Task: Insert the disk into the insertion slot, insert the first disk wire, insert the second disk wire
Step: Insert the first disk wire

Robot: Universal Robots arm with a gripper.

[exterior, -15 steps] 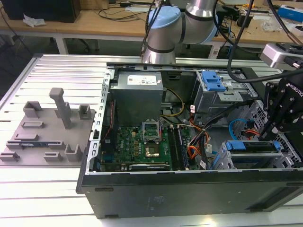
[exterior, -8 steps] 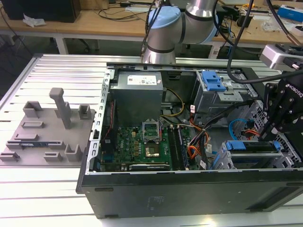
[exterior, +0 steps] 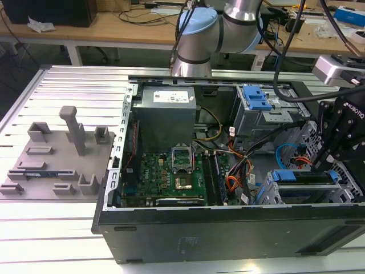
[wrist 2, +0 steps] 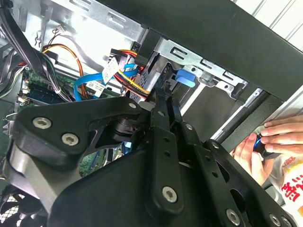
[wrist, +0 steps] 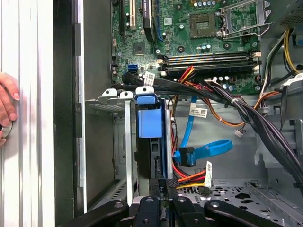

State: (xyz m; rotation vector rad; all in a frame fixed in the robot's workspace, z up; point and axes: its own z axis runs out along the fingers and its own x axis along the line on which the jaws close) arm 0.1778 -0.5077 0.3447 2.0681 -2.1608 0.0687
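Item 1. Computer case point(exterior: 228, 228): side panel off, lying open on a slatted metal table point(exterior: 68, 85); motherboard point(wrist: 199, 42) exposed inside.

Item 2. Disk point(wrist: 151, 124): seen edge-on, in its bright blue carrier, sitting inside the insertion slot point(wrist: 129, 142). In the exterior view the slot is in the case's near corner, at that view's right.

Item 3. Gripper point(wrist: 161, 182): black, reaching down into the case at the disk's wire end. Fingers drawn close together, apparently pinching the black plug of the disk wire point(wrist: 189, 177), a red-yellow-black bundle; the plug is right at the disk's edge, and the grip itself is partly hidden.

Item 4. Blue flat cable point(wrist: 208, 149): looped on the case floor, its black plug just beside the disk.

Item 5. Drive bay with blue latch point(exterior: 256, 97): at the far side of the case, well apart from the gripper.

Item 6. Person's hand point(wrist 2: 277, 137): outside the case wall, fingers around a small blue-and-black object.

Item 7. Grey fixture tray point(exterior: 51, 160): on the table at the exterior view's left, beside the case
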